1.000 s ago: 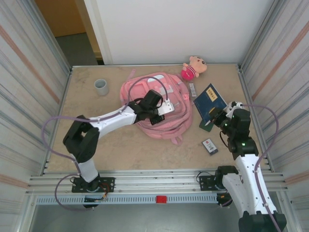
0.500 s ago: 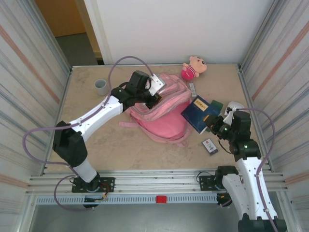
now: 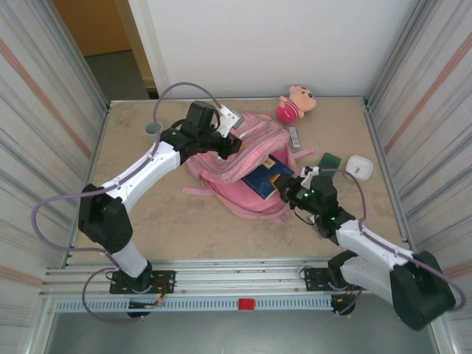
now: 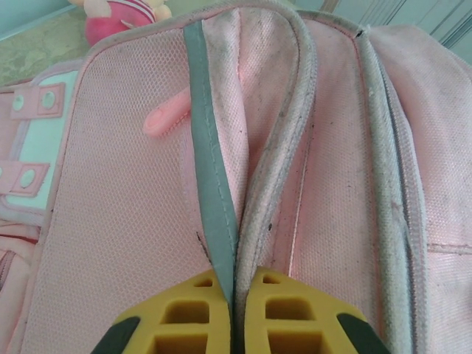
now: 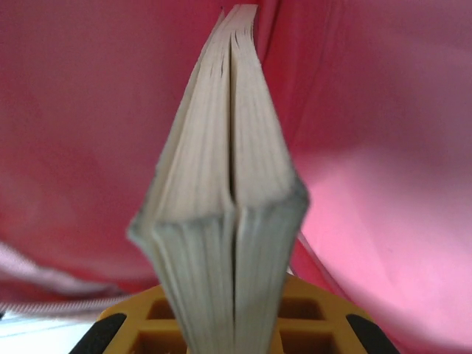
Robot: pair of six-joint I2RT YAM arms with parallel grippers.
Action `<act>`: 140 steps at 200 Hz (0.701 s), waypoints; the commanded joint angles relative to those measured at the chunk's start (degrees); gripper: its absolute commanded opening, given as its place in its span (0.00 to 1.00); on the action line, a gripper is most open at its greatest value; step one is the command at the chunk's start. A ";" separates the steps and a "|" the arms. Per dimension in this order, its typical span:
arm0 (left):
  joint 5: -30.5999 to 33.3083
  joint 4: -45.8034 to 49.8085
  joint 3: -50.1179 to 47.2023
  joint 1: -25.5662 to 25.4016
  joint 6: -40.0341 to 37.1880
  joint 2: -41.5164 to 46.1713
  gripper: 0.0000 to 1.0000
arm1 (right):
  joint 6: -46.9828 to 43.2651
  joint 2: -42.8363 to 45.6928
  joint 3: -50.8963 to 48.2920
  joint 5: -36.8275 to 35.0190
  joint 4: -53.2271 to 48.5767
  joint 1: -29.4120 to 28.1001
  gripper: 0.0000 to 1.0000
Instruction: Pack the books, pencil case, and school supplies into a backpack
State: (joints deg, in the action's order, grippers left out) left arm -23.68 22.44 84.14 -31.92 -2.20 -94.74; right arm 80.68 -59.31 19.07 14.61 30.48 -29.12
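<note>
The backpack point(image 3: 234, 193) lies mid-table, with the books point(image 3: 264, 179) poking into its opening from the right. Behind it, near the far edge, lies a doll point(image 3: 295, 102). In front of the doll, a stick-like piece point(image 3: 294, 136) lies just beside the backpack. A cup point(image 3: 152, 128) stands to the left and a box point(image 3: 360, 166) well to the right.

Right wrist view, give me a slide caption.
Right gripper clamps the books edge-on, with the backpack and its pink fabric all around.

One pink backpack point(image 3: 236, 195), two thin books point(image 5: 228, 184) pressed side by side, one plush doll point(image 3: 295, 102), one grey cup point(image 3: 153, 128), one white box point(image 3: 360, 166), one short grey stick point(image 3: 294, 137) and one dark green flat piece point(image 3: 330, 161) on the table point(image 3: 147, 221)
</note>
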 commanded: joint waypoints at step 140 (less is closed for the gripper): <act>-2.93 -7.39 2.00 2.75 0.64 5.11 0.00 | 10.12 -41.64 19.57 -19.65 14.38 -9.34 0.29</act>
State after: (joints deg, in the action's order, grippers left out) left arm -25.93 20.78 84.16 -29.95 -1.19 -94.28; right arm 90.48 -103.53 37.06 -1.67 54.24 -38.39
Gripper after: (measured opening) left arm 0.079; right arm 0.207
